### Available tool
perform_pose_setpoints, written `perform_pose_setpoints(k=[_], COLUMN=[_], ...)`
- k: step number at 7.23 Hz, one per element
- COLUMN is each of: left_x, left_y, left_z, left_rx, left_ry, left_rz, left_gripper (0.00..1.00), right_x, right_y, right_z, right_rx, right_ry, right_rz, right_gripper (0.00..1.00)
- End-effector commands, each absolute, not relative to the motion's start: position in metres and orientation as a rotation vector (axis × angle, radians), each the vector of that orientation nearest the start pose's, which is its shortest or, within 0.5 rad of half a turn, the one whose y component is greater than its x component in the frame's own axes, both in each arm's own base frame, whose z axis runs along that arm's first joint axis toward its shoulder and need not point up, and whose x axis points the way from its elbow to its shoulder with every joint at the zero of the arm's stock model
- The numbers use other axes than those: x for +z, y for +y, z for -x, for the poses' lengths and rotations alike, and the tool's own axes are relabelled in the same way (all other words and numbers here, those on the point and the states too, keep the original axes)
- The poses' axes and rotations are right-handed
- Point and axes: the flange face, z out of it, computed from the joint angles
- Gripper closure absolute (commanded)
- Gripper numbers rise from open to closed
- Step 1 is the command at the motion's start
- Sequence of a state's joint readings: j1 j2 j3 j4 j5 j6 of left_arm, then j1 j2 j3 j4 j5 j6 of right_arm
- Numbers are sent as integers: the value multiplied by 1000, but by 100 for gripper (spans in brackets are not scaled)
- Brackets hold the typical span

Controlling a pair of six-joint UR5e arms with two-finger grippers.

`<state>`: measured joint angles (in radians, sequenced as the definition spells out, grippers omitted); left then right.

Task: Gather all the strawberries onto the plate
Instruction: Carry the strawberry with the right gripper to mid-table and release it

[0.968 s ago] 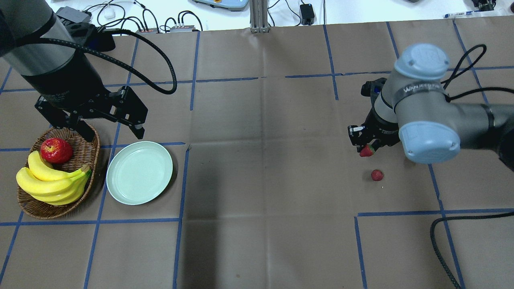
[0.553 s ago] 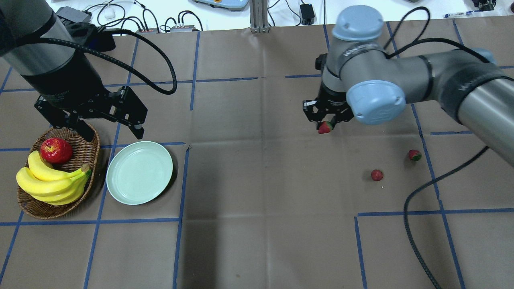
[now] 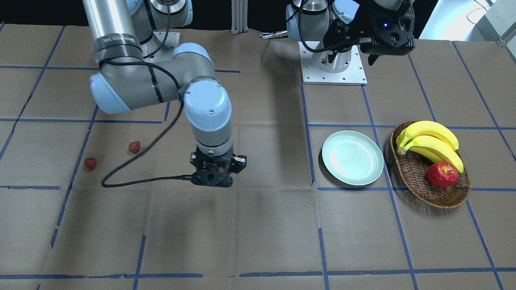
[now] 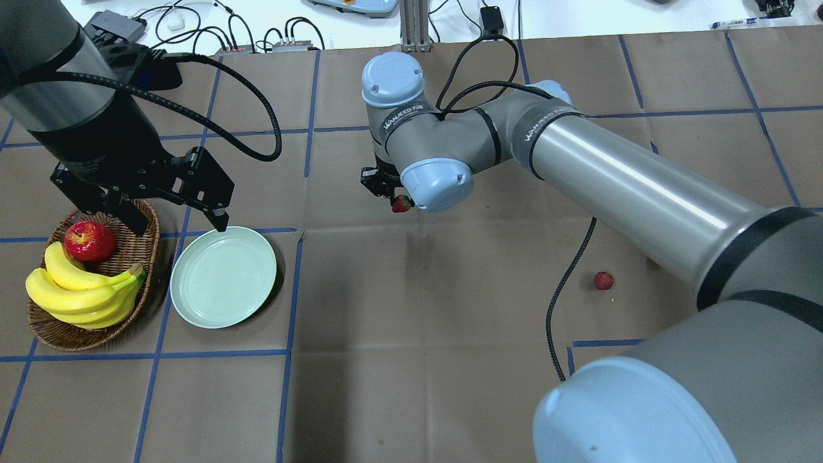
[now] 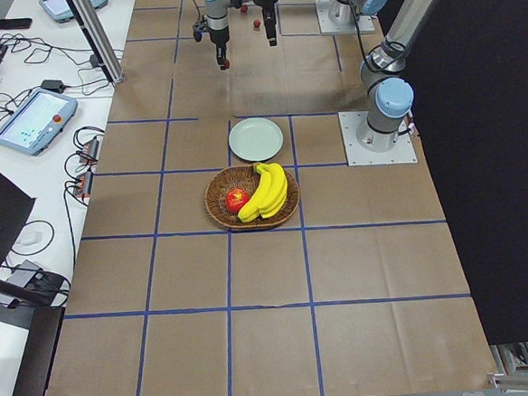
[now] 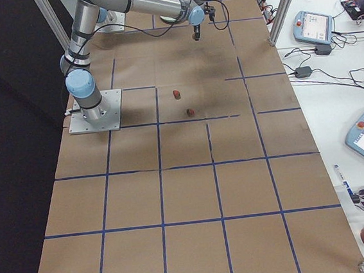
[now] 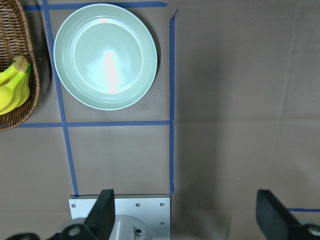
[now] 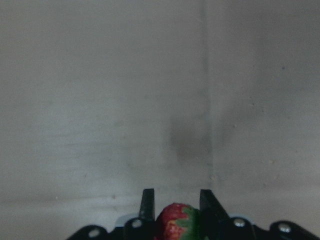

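Plate [image 4: 223, 276] empty: right gripper [image 8: 176, 197] pinches one strawberry [image 4: 402, 204] mid-table, plate at its eight o'clock overhead; two strawberries [image 4: 603, 280] [image 3: 90, 163] lie at four o'clock. Left gripper [image 4: 179, 218], jaws spread, hovers by plate.

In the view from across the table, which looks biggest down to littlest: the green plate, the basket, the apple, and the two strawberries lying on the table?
1. basket
2. plate
3. apple
4. strawberries: smallest, and the two look about the same size as each other, so I won't rank them.
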<state>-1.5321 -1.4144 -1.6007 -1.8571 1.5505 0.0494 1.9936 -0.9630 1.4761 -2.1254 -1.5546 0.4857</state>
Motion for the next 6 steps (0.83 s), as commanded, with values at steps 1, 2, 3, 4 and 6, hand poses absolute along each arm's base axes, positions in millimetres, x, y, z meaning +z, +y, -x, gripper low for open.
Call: perform_pose_setpoints(k=[1, 2, 3, 4, 6], left_x=[514, 515, 516, 516, 505], left_y=[-405, -404, -403, -403, -402], left_z=[119, 119, 119, 119, 119], left_rx=[174, 166, 161, 163, 207], left_ry=[3160, 3160, 3161, 3161, 3159], left_rz=[-20, -20, -18, -15, -10], left_gripper=[0, 0, 0, 0, 0], right_x=[202, 194, 181, 180, 185], right_y=[-580, -571, -563, -561, -566], right_z=[-400, -398, -390, -388, -386], right_rx=[-47, 3, 50, 55, 42], right_ry=[3120, 3136, 3146, 3144, 3136], right_rz=[-103, -103, -111, -116, -125], right_gripper=[97, 97, 96, 95, 1])
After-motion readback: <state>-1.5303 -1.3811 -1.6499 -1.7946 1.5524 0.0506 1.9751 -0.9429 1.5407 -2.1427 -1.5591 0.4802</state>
